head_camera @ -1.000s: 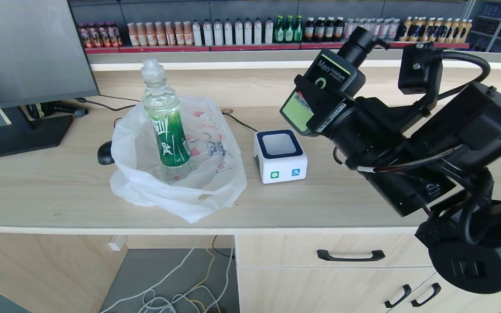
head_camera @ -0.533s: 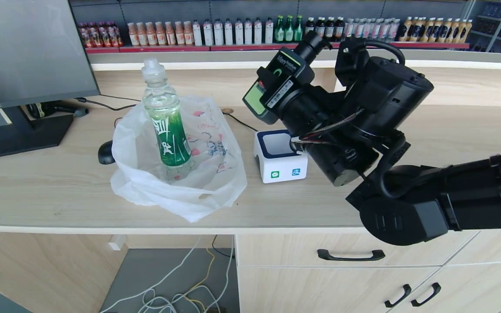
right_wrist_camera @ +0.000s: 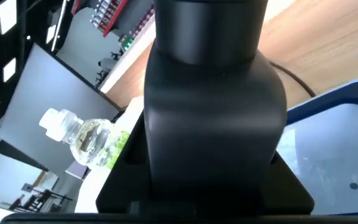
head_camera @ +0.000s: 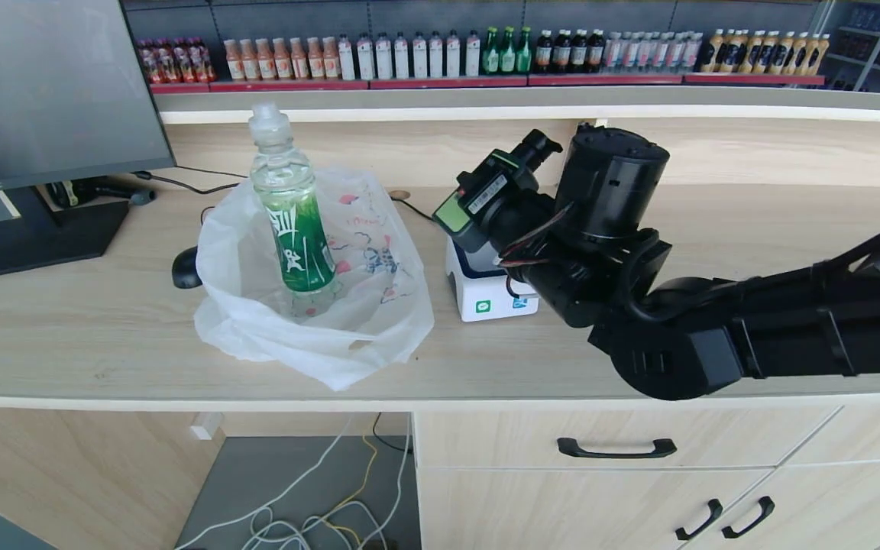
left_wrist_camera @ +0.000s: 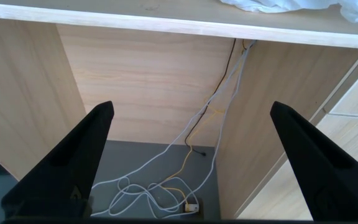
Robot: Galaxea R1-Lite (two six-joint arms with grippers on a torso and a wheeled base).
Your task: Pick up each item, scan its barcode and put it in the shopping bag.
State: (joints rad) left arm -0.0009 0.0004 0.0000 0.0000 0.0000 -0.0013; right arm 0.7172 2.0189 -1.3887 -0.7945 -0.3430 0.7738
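A black bottle (head_camera: 495,186) with a green label and a barcode sticker is held tilted just above the white scanner (head_camera: 486,299), with my right gripper (head_camera: 515,216) shut on it. From the right wrist the black bottle (right_wrist_camera: 210,124) is close in front, with the scanner's glass window (right_wrist_camera: 334,149) beside it. A clear bottle with a green label (head_camera: 291,221) stands upright inside the white shopping bag (head_camera: 379,321) left of the scanner. My left gripper (left_wrist_camera: 191,162) hangs open above and just out past the counter's front edge, holding nothing.
A monitor (head_camera: 43,84) on its stand fills the counter's back left, with a black mouse (head_camera: 185,269) beside the bag. Loose cables (left_wrist_camera: 185,186) lie on the floor under the counter. Drawers with black handles (head_camera: 616,449) sit below the front edge.
My right arm has swung left and down with the black bottle, from high at the right to just over the scanner. The bag and the green bottle have stayed put.
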